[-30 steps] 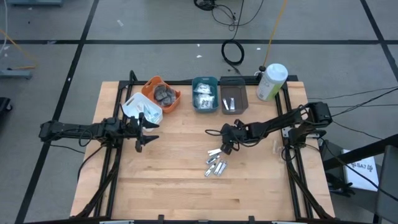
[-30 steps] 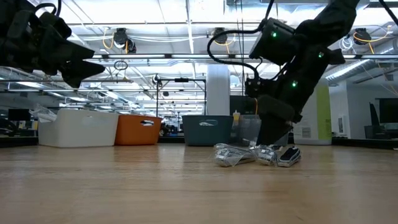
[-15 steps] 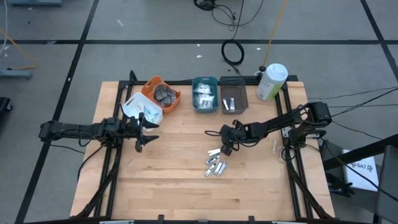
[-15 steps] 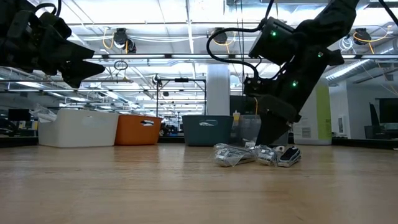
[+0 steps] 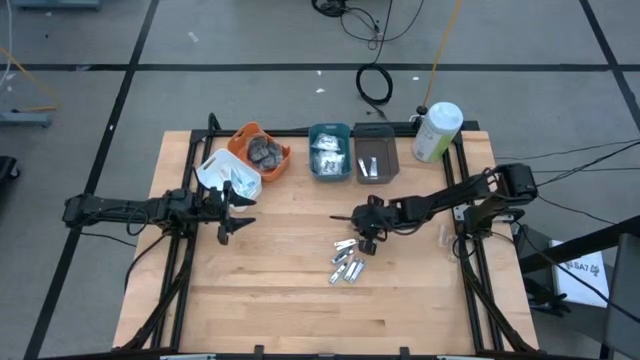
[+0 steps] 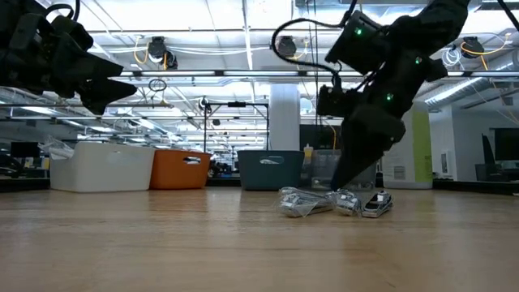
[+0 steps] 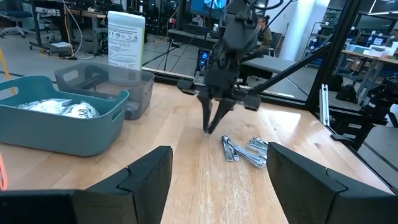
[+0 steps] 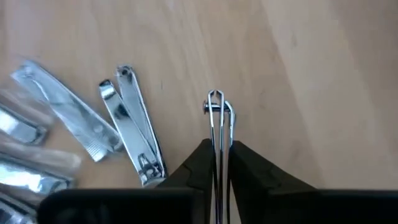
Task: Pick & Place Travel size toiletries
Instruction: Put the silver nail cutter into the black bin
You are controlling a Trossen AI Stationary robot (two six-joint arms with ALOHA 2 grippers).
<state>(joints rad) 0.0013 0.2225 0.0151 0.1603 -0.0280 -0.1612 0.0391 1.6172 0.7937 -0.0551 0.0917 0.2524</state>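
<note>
From above, my right gripper (image 5: 367, 240) dips at mid-desk beside the loose silver nail clippers (image 5: 346, 266); the left gripper (image 5: 236, 210) waits by the white bin (image 5: 228, 172), fingers spread. Level with the desk (image 6: 243, 243), the right arm leans steeply over the pile. At the right wrist, fingers (image 8: 196, 163) pinch one clipper (image 8: 219, 124) on edge, a narrow grip for lifting.

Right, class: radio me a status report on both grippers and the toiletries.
Right gripper shut on nail clipper, edge-on above the table. Left gripper open, waiting near white bin. Remaining clippers piled alongside. Nothing blocking.
</note>
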